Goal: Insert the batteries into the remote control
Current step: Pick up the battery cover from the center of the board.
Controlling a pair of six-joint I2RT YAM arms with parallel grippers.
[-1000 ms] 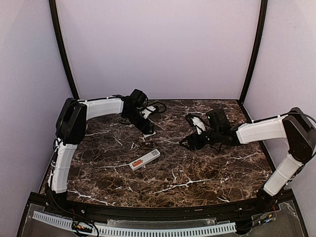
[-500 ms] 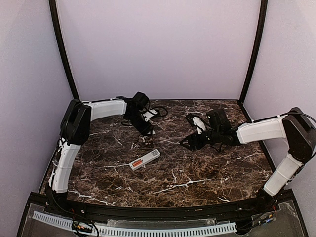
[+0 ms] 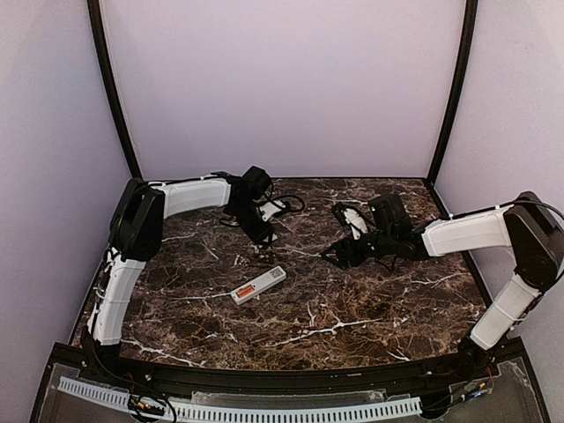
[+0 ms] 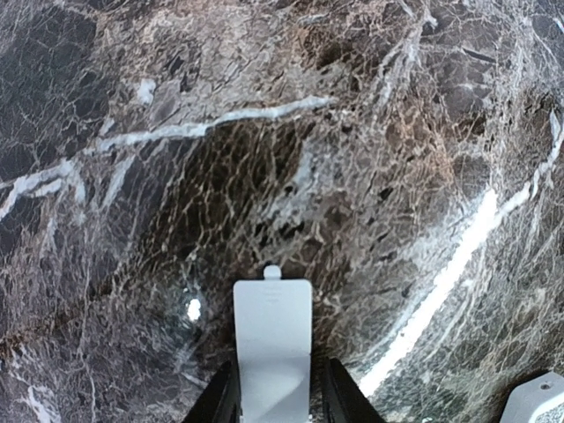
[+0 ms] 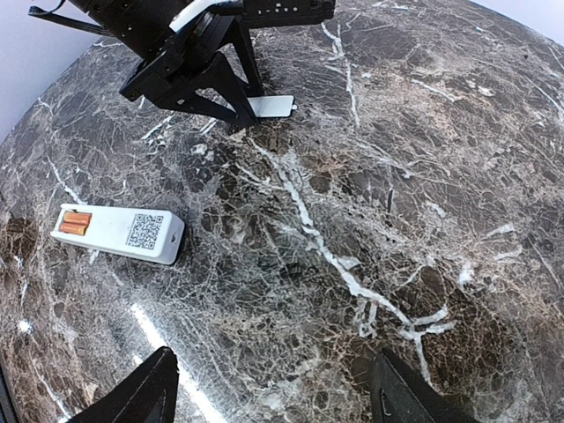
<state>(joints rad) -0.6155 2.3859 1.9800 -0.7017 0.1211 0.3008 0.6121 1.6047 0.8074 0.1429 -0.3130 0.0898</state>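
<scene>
Left gripper (image 3: 262,233): down at the far left of the marble table (image 3: 370,317), jaws drawn narrow and closing on the two long edges of the battery cover (image 4: 273,339).
Battery cover: a flat pale plate with a small tab, poking out past the fingertips. It's down near the marble, but I can't tell whether it touches.
Right gripper (image 5: 271,374): right of centre, pincer spread wide, nothing between the fingers.
Remote control (image 3: 259,285): lying on a diagonal left of centre, nearer than both grippers and apart from each.
Batteries (image 5: 76,222): two orange ones, side by side in the open slot at the remote's near-left end.
Label (image 5: 144,231): a dark square code on the white body, at the other end from the slot.
</scene>
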